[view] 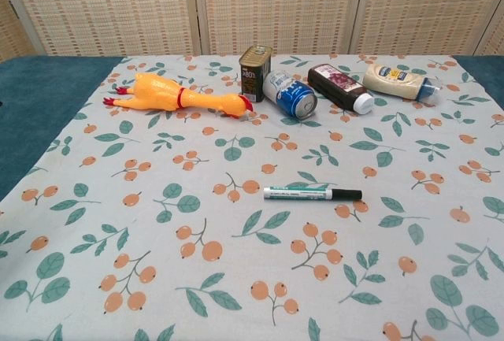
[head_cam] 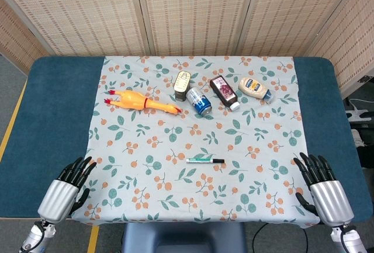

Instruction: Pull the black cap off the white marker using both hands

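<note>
- left hand [head_cam: 65, 186] at near left table edge, fingers spread, holding nothing
- marker [head_cam: 201, 160] lies flat mid-cloth, black cap [head_cam: 218, 160] on, pointing right
- right hand [head_cam: 322, 187] at near right edge, fingers spread, empty

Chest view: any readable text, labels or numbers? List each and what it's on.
Nothing reads with certainty.
Small tin: white characters on its dark label, too blurred to read.
Blue can: white markings, illegible.
Dark sauce bottle: label print too small.
Mayonnaise bottle: blue oval logo, wording unreadable.
White marker: green print on the barrel, too small.
Rubber chicken: no text.
</note>
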Available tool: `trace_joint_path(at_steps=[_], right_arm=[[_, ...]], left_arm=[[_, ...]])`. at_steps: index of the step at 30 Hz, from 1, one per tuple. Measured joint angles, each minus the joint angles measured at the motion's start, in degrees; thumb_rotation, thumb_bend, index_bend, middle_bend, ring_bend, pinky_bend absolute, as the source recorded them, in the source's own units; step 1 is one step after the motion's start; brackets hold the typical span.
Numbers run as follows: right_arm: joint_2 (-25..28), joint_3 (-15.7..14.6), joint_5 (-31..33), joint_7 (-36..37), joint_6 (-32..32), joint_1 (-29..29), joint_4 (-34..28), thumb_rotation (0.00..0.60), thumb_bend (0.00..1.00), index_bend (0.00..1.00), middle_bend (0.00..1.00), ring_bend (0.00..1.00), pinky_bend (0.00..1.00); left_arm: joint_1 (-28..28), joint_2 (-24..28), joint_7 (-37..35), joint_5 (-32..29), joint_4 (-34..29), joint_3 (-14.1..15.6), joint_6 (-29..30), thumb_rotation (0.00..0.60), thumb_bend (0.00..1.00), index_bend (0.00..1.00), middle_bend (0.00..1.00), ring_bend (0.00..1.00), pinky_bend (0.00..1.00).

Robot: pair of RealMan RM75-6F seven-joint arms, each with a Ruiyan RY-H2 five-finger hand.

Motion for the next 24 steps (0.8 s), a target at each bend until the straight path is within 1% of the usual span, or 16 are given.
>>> trace_joint_path(at_steps=[4, 5, 6, 8, 9, 10, 11, 12, 13, 14, 15, 16, 17, 18, 21, 24], right_arm=[[0.33, -0.03, -0.04, 0.27, 0.12, -0.08, -0.36, 0.600, 0.16, 0.00, 0.00, 0.00, 0.00], [0.43, -0.07, -0.11, 0.38, 0.13, -0.09, -0.40, 0.600, 0.16, 0.00, 0.00, 0.00, 0.00], [0.51, -0.10, -0.17, 0.41, 0.18, -0.11, -0.46, 0.600, 0.16, 0.00, 0.00, 0.00, 0.00], [0.55, 0.00, -0.13, 0.53, 0.32, -0.15, -0.59, 0.600, 0.16, 0.00, 0.00, 0.00, 0.00], [0.53, 0.05, -0.04, 0.52, 0.31, -0.15, -0.58, 0.600, 0.16, 0.00, 0.00, 0.00, 0.00], [0.48, 0.10, 0.11, 0.42, 0.20, -0.13, -0.51, 0.600, 0.16, 0.00, 0.00, 0.00, 0.00], [0.42, 0.13, 0.23, 0.34, 0.04, -0.09, -0.45, 0.600, 0.16, 0.00, 0.00, 0.00, 0.00], [0.35, 0.16, 0.35, 0.27, -0.14, -0.04, -0.38, 0.600, 0.16, 0.00, 0.00, 0.00, 0.00], [0.27, 0.18, 0.48, 0.20, -0.33, 0.02, -0.31, 0.600, 0.16, 0.00, 0.00, 0.00, 0.00], [0.25, 0.20, 0.52, 0.19, -0.37, 0.05, -0.30, 0.600, 0.16, 0.00, 0.00, 0.00, 0.00], [0.22, 0.20, 0.56, 0.18, -0.46, 0.07, -0.28, 0.600, 0.16, 0.00, 0.00, 0.00, 0.00], [0.17, 0.22, 0.64, 0.16, -0.66, 0.14, -0.24, 0.600, 0.16, 0.00, 0.00, 0.00, 0.00], [0.08, 0.24, 0.73, 0.12, -0.88, 0.23, -0.19, 0.600, 0.16, 0.00, 0.00, 0.00, 0.00], [-0.13, 0.31, 0.94, 0.01, -1.28, 0.39, -0.12, 0.600, 0.16, 0.00, 0.00, 0.00, 0.00], [-0.62, 0.46, 1.35, -0.63, -1.72, 0.57, 0.08, 0.600, 0.16, 0.00, 0.00, 0.00, 0.00], [-1.00, 0.44, 1.84, -1.26, -2.63, 0.76, 0.38, 0.600, 0.16, 0.00, 0.00, 0.00, 0.00]], left_arm=[[0.75, 0.38, 0.25, 0.56, -0.45, 0.64, 0.48, 0.600, 0.49, 0.00, 0.00, 0.00, 0.20], [0.58, 0.40, 0.37, 0.31, -0.60, 0.64, 0.04, 0.600, 0.49, 0.00, 0.00, 0.00, 0.22], [0.37, 0.38, 0.44, 0.09, -0.73, 0.70, -0.50, 0.600, 0.49, 0.00, 0.00, 0.03, 0.26], [-0.03, 0.13, 0.62, 0.50, -0.85, 0.91, -1.39, 0.600, 0.49, 0.00, 0.03, 0.21, 0.44], [-0.17, -0.17, 0.68, 1.09, -0.76, 1.03, -1.42, 0.600, 0.49, 0.01, 0.11, 0.36, 0.56], [-0.41, -0.85, 0.75, 2.11, -0.54, 1.14, -1.35, 0.600, 0.49, 0.02, 0.24, 0.50, 0.65], [-0.66, -1.55, 0.85, 2.97, -0.37, 1.19, -1.33, 0.600, 0.49, 0.04, 0.35, 0.58, 0.70], [-0.97, -2.33, 1.05, 3.88, -0.23, 1.22, -1.33, 0.600, 0.49, 0.06, 0.42, 0.63, 0.73], [-1.40, -3.32, 1.42, 4.93, -0.09, 1.24, -1.36, 0.600, 0.48, 0.08, 0.48, 0.68, 0.77], [-1.67, -3.84, 1.74, 5.43, 0.00, 1.23, -1.39, 0.600, 0.48, 0.10, 0.51, 0.71, 0.80], [-1.83, -4.11, 2.02, 5.64, 0.03, 1.20, -1.44, 0.600, 0.48, 0.14, 0.51, 0.75, 0.84], [-2.02, -4.31, 2.26, 5.76, -0.02, 1.13, -1.57, 0.600, 0.48, 0.16, 0.47, 0.78, 0.87], [-2.30, -4.54, 2.52, 5.92, -0.10, 1.02, -1.77, 0.600, 0.48, 0.18, 0.36, 0.79, 0.89], [-2.76, -5.01, 3.01, 6.29, -0.24, 0.86, -2.11, 0.600, 0.48, 0.18, 0.30, 0.81, 0.91], [-4.59, -8.47, 6.99, 7.74, -0.93, 0.12, -5.24, 0.600, 0.48, 0.17, 0.22, 0.86, 0.96], [-6.40, -12.92, 12.53, 7.39, -1.27, -0.76, -10.39, 0.600, 0.48, 0.15, 0.15, 0.90, 0.99]])
